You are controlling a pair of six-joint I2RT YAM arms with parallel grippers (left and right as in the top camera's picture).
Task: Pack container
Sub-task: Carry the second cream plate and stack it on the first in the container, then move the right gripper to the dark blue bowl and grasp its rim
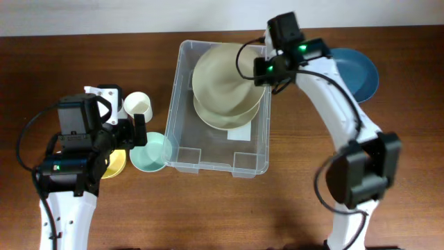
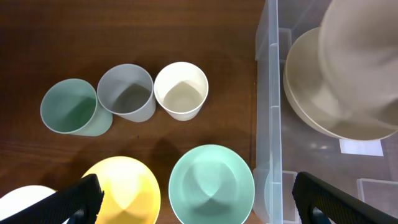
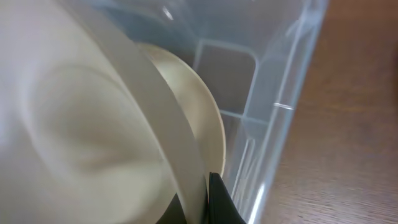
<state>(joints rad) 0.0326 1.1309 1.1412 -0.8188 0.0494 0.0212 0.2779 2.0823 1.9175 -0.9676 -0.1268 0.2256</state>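
The clear container (image 1: 182, 149) stands mid-table, with its white label (image 1: 240, 133) on the base. A beige plate (image 1: 220, 115) lies in it. My right gripper (image 1: 263, 70) is shut on the rim of a beige bowl (image 1: 225, 69), held tilted above the container's far end. In the right wrist view the bowl (image 3: 81, 124) fills the left side, with its rim pinched between the fingers (image 3: 208, 202), and the container wall (image 3: 280, 106) is beside it. My left gripper (image 1: 141, 132) is open and empty above a mint bowl (image 1: 151, 154), just left of the container; it also shows in the left wrist view (image 2: 199, 208).
Left of the container are a mint bowl (image 2: 211, 185), a yellow bowl (image 2: 124, 190), a green cup (image 2: 68, 106), a grey cup (image 2: 127, 92) and a white cup (image 2: 180, 90). A blue plate (image 1: 359, 73) lies at the far right behind my right arm.
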